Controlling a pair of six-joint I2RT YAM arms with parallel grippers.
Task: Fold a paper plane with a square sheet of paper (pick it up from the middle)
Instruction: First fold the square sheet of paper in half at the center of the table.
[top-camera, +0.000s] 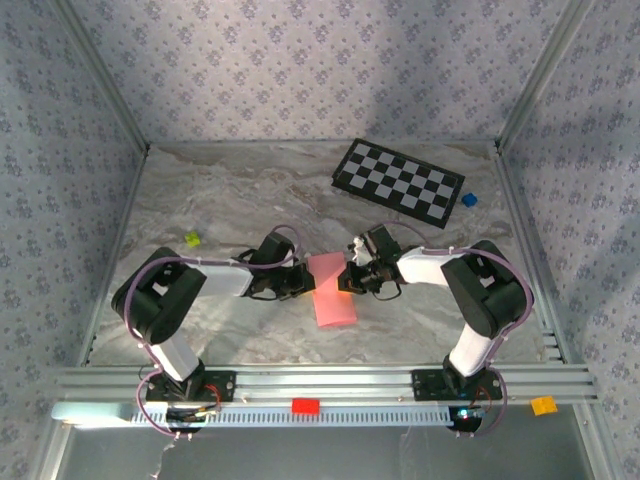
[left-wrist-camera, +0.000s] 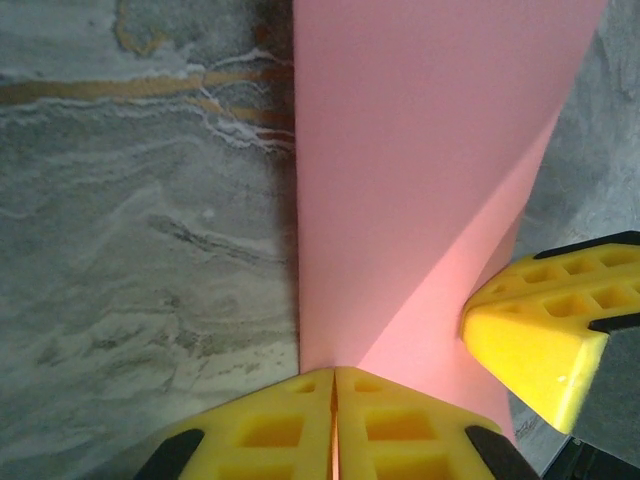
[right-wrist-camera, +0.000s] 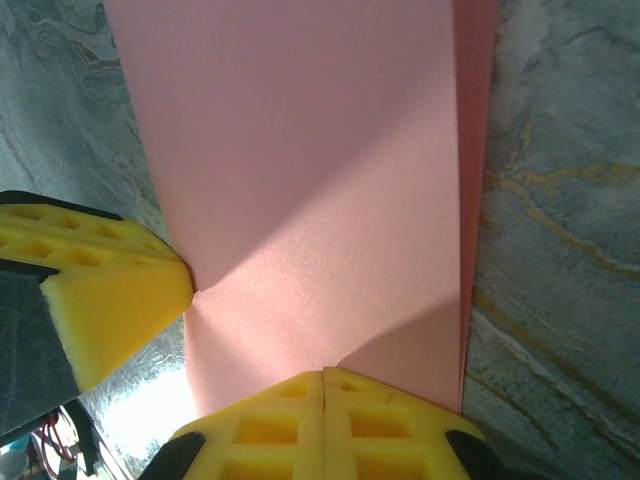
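On the worktop (top-camera: 215, 200), the sheet (top-camera: 334, 292) lies folded into a narrow strip. Left gripper (left-wrist-camera: 335, 405) and right gripper (right-wrist-camera: 325, 415), both clenched, press its edges. Nose and wing folds apparently remain.

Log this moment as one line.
paper sheet: folded narrow, flat | left gripper: shut, at its left side | right gripper: shut, at its right side

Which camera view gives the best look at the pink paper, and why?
The top external view: the pink paper shows there almost whole, as a narrow strip on the table. Both wrist views give a close part of its surface, cut off by the frame.
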